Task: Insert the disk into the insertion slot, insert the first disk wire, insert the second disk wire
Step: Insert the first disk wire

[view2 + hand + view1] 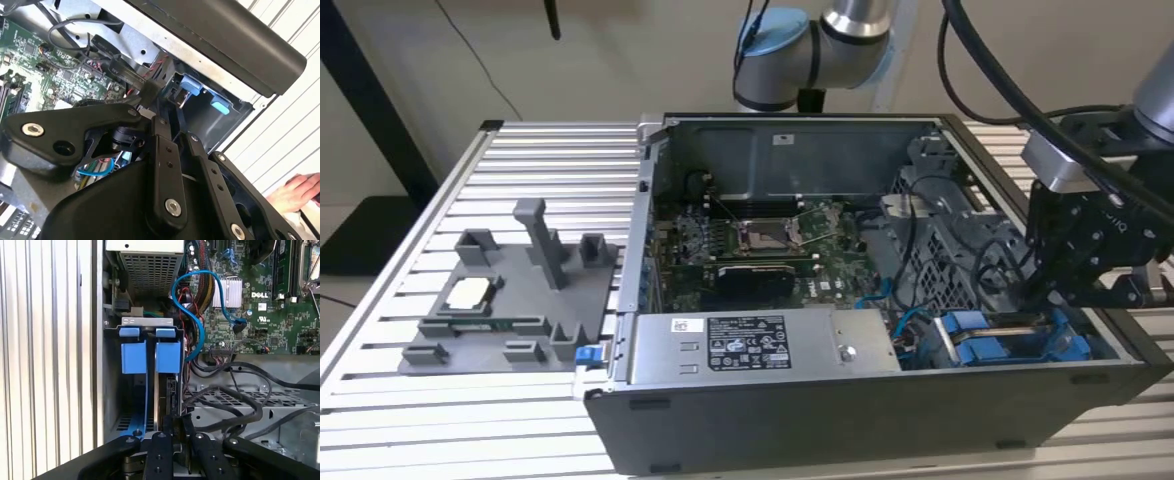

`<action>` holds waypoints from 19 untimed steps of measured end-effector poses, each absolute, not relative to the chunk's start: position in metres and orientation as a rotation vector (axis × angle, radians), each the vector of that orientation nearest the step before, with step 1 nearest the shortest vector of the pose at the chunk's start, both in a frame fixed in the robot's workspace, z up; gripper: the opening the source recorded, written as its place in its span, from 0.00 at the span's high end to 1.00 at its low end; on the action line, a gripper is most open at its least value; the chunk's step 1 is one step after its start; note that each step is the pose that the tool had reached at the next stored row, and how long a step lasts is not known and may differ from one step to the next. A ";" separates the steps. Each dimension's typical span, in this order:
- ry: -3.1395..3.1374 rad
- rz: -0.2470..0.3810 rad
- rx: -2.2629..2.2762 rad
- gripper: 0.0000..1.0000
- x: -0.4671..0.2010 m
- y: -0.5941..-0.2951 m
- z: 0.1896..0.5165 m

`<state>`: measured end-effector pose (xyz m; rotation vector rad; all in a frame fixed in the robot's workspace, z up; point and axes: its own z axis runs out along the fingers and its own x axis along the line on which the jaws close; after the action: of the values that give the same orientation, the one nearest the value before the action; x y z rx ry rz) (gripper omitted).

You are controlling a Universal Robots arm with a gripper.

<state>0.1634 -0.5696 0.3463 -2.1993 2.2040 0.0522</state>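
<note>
The disk (1014,324) sits in its blue carrier inside the insertion slot (954,345), at the case's front corner on the exterior view's right. In the first wrist view the disk (160,390) stands edge-on behind two blue carrier tabs (167,357), between the slot's grey walls (111,390). My gripper (1041,295) hangs straight over it. Its fingers (161,440) are drawn close together at the disk's end, where a black disk wire (225,412) runs in. In the second wrist view the gripper (152,95) looks shut on that black wire's connector (120,70).
The open computer case (854,420) lies on a slatted table (534,160). A power supply box (747,345), the motherboard (761,240) and a blue cable (195,315) crowd the inside. A grey fixture (507,300) lies on the exterior view's left. A person's hand (295,192) rests outside the case.
</note>
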 end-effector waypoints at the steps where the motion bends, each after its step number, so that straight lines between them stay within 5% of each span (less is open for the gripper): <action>1: 2.204 0.052 -2.199 0.81 0.163 -0.570 0.346; 19: 2.217 0.052 -2.186 0.81 0.165 -0.570 0.339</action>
<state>0.1645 -0.5696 0.3387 -2.1859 2.2172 0.0519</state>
